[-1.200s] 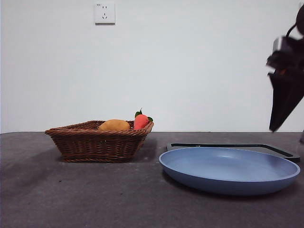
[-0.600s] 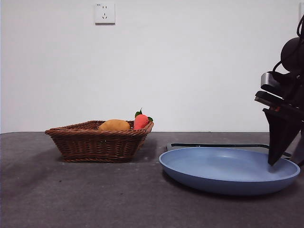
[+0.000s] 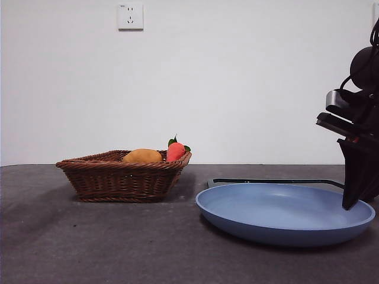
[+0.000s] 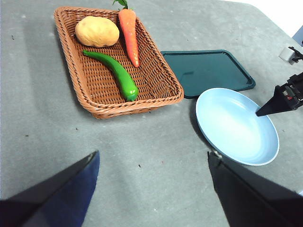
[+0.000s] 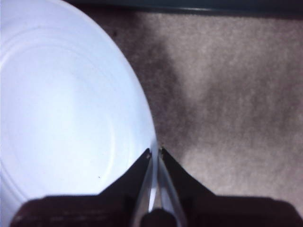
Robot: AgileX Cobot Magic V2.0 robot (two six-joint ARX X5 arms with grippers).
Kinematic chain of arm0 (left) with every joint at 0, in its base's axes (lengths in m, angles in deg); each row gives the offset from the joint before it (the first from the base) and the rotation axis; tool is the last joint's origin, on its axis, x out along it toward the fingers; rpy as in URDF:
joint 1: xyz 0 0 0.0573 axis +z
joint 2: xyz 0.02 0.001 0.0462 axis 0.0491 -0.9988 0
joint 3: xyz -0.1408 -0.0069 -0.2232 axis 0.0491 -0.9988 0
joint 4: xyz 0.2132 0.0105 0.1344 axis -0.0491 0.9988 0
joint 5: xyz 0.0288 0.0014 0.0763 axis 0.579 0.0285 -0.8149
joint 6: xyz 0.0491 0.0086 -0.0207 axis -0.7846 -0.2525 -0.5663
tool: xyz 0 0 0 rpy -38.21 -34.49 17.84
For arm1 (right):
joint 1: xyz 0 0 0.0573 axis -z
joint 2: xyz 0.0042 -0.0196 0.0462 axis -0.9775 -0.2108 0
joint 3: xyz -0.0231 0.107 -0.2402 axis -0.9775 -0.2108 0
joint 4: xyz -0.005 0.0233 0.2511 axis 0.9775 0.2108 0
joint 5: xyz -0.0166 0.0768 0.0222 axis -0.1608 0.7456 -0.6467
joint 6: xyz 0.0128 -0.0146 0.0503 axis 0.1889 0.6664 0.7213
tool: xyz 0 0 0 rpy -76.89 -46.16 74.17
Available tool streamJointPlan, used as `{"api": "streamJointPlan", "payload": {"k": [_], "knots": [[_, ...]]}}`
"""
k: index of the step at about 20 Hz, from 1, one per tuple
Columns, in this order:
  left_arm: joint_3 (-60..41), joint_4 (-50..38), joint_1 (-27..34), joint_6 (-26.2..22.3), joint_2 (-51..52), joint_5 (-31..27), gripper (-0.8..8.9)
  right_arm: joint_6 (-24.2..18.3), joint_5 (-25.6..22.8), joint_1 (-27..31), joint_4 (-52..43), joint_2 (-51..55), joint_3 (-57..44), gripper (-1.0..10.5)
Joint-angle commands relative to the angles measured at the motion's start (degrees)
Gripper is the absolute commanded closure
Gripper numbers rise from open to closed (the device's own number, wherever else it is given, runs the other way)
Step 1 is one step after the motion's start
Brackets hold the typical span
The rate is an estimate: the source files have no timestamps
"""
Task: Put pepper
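Note:
The pepper (image 4: pixel 113 73), long and glossy dark green, lies inside the wicker basket (image 4: pixel 137 105); in the front view the basket (image 3: pixel 124 180) wall hides it. A blue plate (image 3: pixel 284 228) rests on the table to the right of the basket. My right gripper (image 5: pixel 155 151) is shut on the plate's (image 5: pixel 61 118) right rim, which passes between its jaws. The front view shows this gripper (image 3: pixel 348 206) as a dark wedge at that rim. High above the table's near side, my left gripper (image 4: pixel 154 153) is open and holds nothing.
A yellow-orange potato (image 4: pixel 97 31) and a carrot (image 4: pixel 129 33) share the basket with the pepper. A dark green tray (image 4: pixel 208 71) lies flat behind the plate (image 4: pixel 227 127). A wall socket (image 3: pixel 130 16) is on the white wall.
My right gripper came down from the upper right, then closed on the plate's right rim. The plate shifted slightly.

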Motion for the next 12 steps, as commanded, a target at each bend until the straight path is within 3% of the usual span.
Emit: {"api": "streamJointPlan", "payload": {"k": [1,6,12], "knots": [[0.8,-2.1,-0.5,1.6,-1.5,0.1,4.14,0.2,0.0,-0.1,0.6,1.2,0.9,9.4],[5.0,-4.3,-3.8,1.9,-10.6,-1.0,4.15,1.6,0.0,0.0,2.9,10.4,0.9,9.4],[14.8,-10.1,-12.9,1.9,-29.6,-10.4,4.15,3.3,0.0,0.7,5.2,22.0,0.9,9.4]]}}
